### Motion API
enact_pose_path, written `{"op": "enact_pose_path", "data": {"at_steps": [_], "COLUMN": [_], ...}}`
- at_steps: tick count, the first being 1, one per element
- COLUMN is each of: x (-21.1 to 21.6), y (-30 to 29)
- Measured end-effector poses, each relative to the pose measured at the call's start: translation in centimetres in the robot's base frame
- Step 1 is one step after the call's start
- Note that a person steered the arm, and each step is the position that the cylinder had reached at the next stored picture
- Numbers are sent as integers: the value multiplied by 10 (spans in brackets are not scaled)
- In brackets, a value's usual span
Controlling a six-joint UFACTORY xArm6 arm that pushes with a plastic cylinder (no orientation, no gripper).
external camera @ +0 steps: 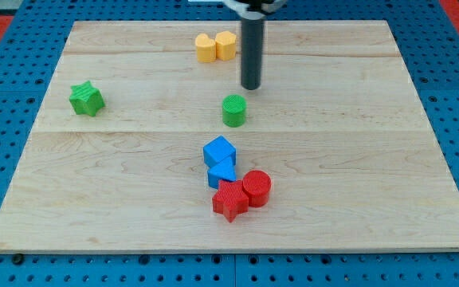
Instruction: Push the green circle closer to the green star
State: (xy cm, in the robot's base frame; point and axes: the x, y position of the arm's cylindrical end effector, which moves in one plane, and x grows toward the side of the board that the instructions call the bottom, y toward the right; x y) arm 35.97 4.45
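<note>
Tip [251,86] of my rod sits just above-right of the green circle [233,110], apart. Green star [86,99] lies far left. No fingers to report.

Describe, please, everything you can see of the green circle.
The green circle is a short, solid-looking cylinder, bright green, with a flat round top and faintly ridged sides, as if plastic. It stands upright on the wooden board, a little above the view's middle. Nothing touches it: my tip sits just above and slightly right of it in the view, with a small gap. The blue blocks lie below it, and the green star is far off to the view's left.
</note>
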Motion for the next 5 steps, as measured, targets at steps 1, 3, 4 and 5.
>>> {"op": "enact_pose_path", "data": {"at_steps": [1, 3, 4, 5], "x": [62, 43, 51, 56], "y": [30, -67, -86, -88]}}
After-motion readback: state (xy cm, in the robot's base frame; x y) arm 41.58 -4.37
